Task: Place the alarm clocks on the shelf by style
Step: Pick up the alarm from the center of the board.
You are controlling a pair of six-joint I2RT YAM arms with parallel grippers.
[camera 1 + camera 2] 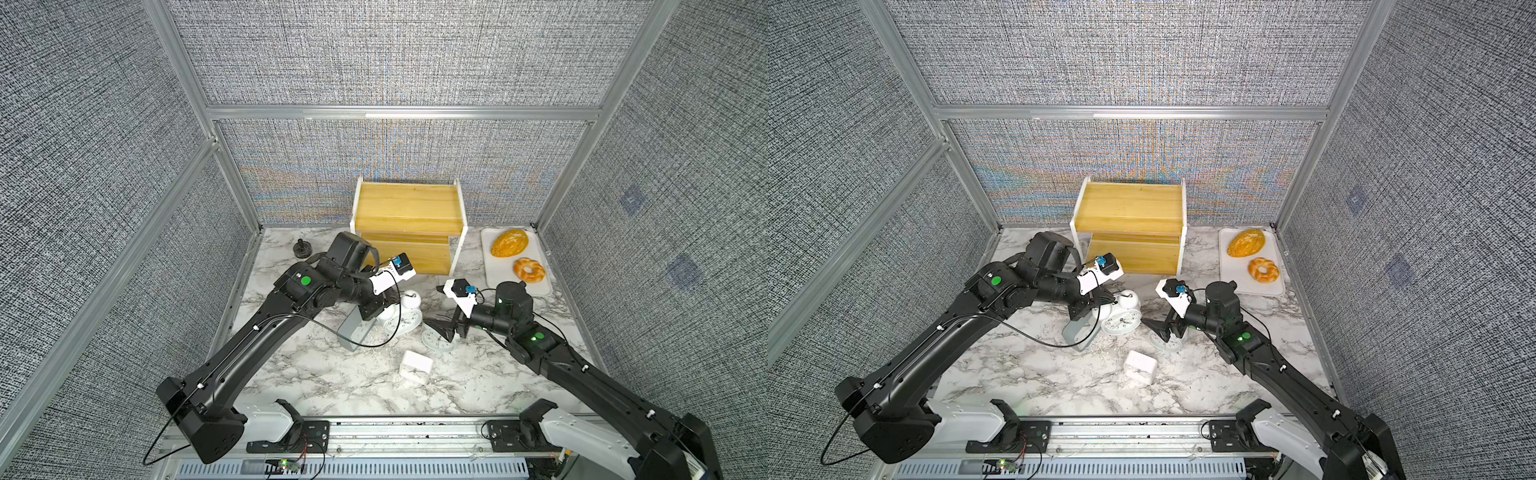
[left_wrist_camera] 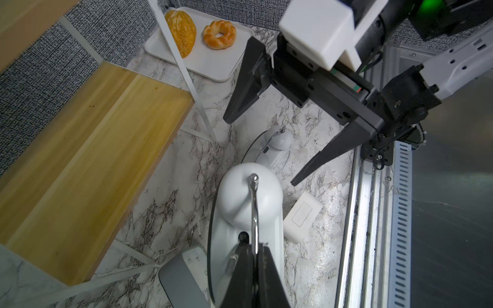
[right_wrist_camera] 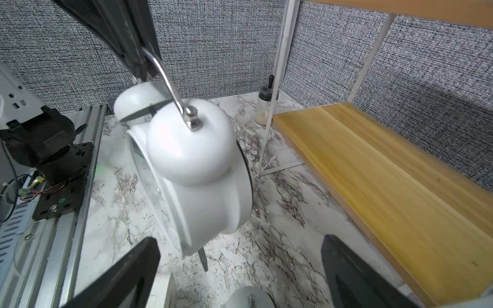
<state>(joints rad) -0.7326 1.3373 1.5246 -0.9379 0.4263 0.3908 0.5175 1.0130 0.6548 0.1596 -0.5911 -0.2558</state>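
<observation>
My left gripper [image 2: 255, 250] is shut on the metal carrying handle of a white twin-bell alarm clock [image 1: 404, 316], which hangs tilted from it in front of the shelf [image 1: 409, 216]. The shelf's yellow boards are bare. My right gripper [image 1: 430, 304] stands open just right of that clock and above a second twin-bell clock [image 1: 436, 340] lying on the marble. In the right wrist view the held clock [image 3: 200, 173] hangs beyond my open right gripper [image 3: 240, 240]. A grey-blue rectangular clock [image 1: 352, 332] lies under the left wrist. Nearer the front lies a small white square clock [image 1: 415, 366].
A white tray [image 1: 498, 276] at the back right holds a bread loaf [image 1: 509, 244] and a ring-shaped bun [image 1: 528, 270]. A small black-capped bottle [image 1: 302, 248] stands left of the shelf. Grey fabric walls with aluminium posts enclose three sides; a metal rail [image 1: 415, 432] runs along the front.
</observation>
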